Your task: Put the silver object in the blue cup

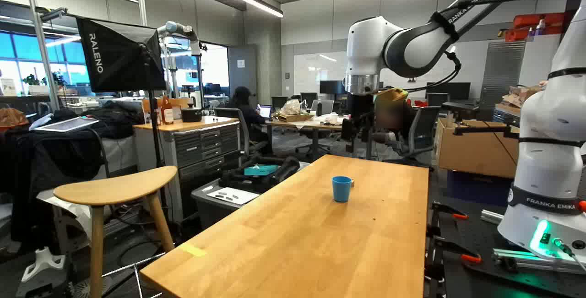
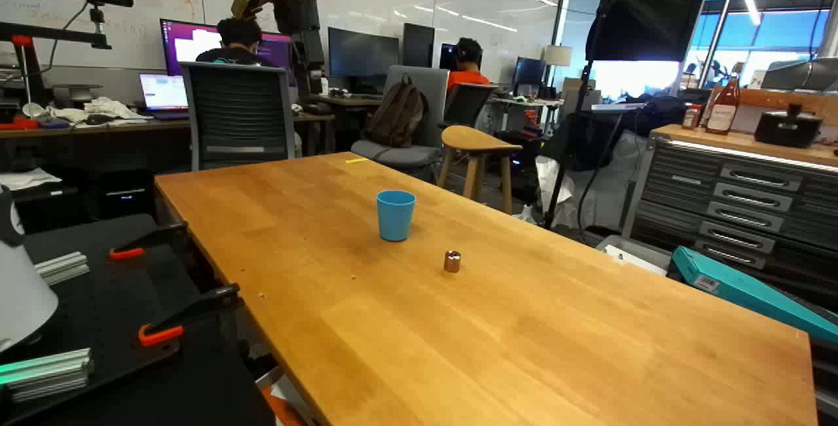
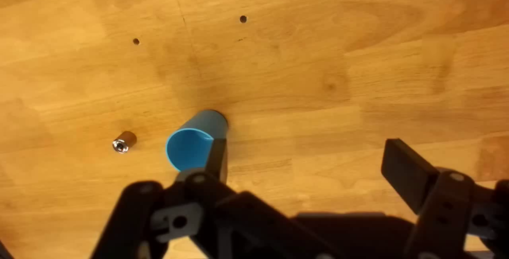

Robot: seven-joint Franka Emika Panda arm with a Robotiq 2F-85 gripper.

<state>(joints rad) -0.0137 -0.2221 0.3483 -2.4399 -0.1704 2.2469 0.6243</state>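
The silver object is a small shiny cylinder (image 2: 452, 261) standing upright on the table in an exterior view. In another exterior view it is mostly hidden behind the blue cup (image 1: 341, 190), with a sliver showing (image 1: 352, 182). The blue cup stands upright beside the silver object, with a short gap between them, and also shows in an exterior view (image 2: 395, 216). In the wrist view the silver object (image 3: 124, 142) lies left of the blue cup (image 3: 210, 121). My gripper (image 3: 304, 147) is open and empty, high above the table. Its left finger covers part of the cup in this view.
The long light-wood table (image 1: 293, 238) has a few small holes. Black clamps with orange ends (image 2: 160, 334) grip the edge of the black plate beside it near the robot base (image 1: 542, 224). A wooden stool (image 1: 116, 187) and a bin with a teal box (image 1: 261, 170) stand by the opposite side.
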